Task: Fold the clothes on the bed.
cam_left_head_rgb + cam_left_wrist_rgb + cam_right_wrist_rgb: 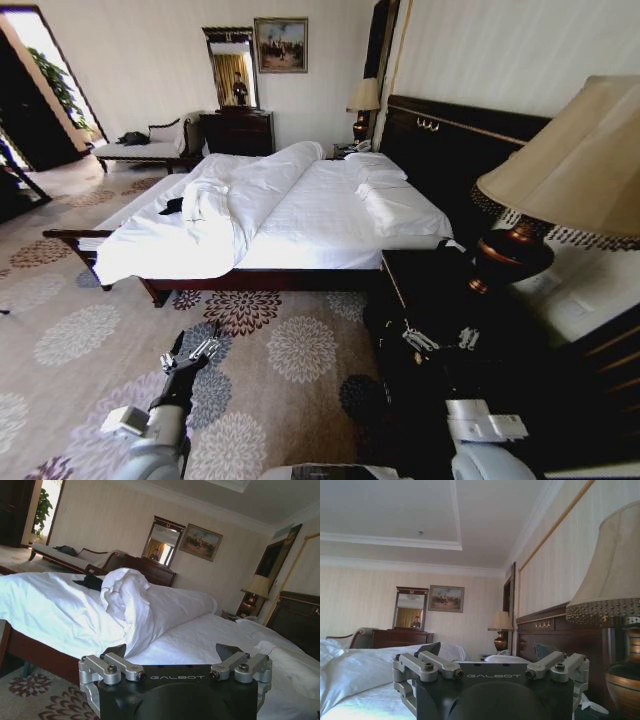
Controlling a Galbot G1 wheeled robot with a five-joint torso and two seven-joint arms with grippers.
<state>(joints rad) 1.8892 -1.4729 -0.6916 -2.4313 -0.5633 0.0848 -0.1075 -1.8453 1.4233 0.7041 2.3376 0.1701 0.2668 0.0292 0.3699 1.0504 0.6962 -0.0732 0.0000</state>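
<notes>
Left pincer (pixel 192 354) gapes over open carpet (pixel 290 350), short of bed (pixel 330 215).

Black T-shirt (pixel 172 206) crumpled toward foot end of white bed (pixel 320 215)

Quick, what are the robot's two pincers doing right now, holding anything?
Left pincer: open, holding nothing, raised facing the bed.
Right pincer: open, holding nothing, beside the bedside lamp.

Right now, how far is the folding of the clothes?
Nothing is folded yet. The black T-shirt lies crumpled toward the foot end of the bed, beside the bunched duvet. The left gripper and right gripper are open, holding nothing. All folding remains.
</notes>
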